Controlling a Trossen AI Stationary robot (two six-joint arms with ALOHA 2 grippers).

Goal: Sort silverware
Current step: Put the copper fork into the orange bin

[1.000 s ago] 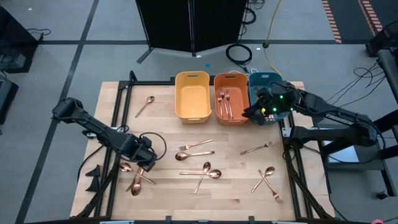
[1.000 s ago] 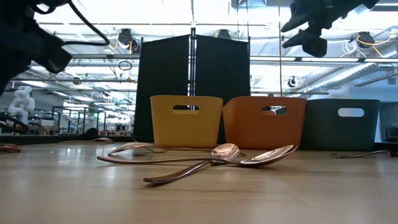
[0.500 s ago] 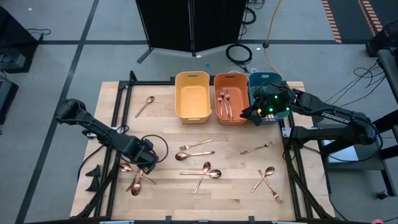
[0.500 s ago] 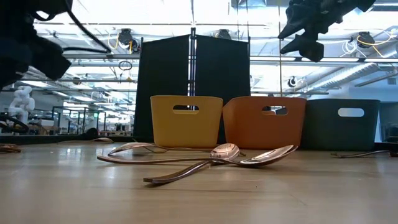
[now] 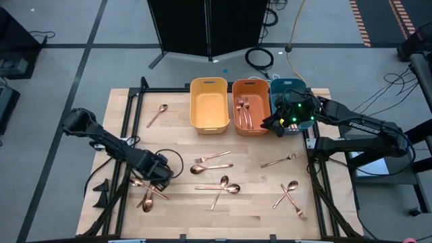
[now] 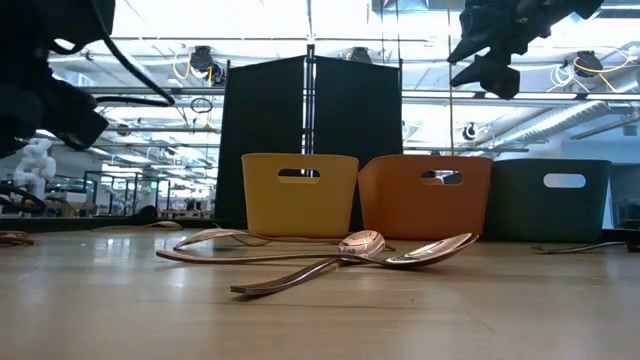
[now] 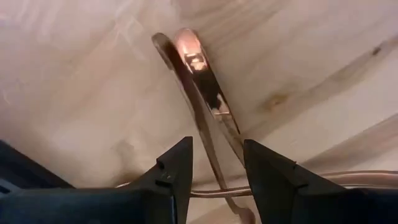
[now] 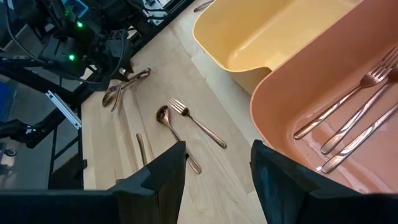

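Copper silverware lies scattered on the wooden table [image 5: 182,145]: a spoon [image 5: 158,115], a fork and spoon [image 5: 210,162], crossed spoons [image 5: 219,187], a fork [image 5: 280,160], a pair [image 5: 289,192] and a left cluster [image 5: 143,192]. Forks [image 5: 244,111] lie in the orange bin [image 5: 251,84]. My left gripper [image 5: 162,179] is low over the left cluster and open. In the left wrist view its fingers stand either side of a copper handle [image 7: 202,87], apart from it. My right gripper [image 5: 275,123] hangs open and empty by the orange bin's right wall.
The yellow bin [image 5: 208,84] holds nothing that shows. The teal bin [image 5: 289,86] is partly covered by my right arm. All three bins stand in a row at the table's far edge. Black frame rails [image 5: 128,135] run along the table's left and right sides.
My left gripper has come down and moved slightly toward the table's right, open over the left cluster of spoons. My right gripper has barely moved above the bins. No silverware has moved.
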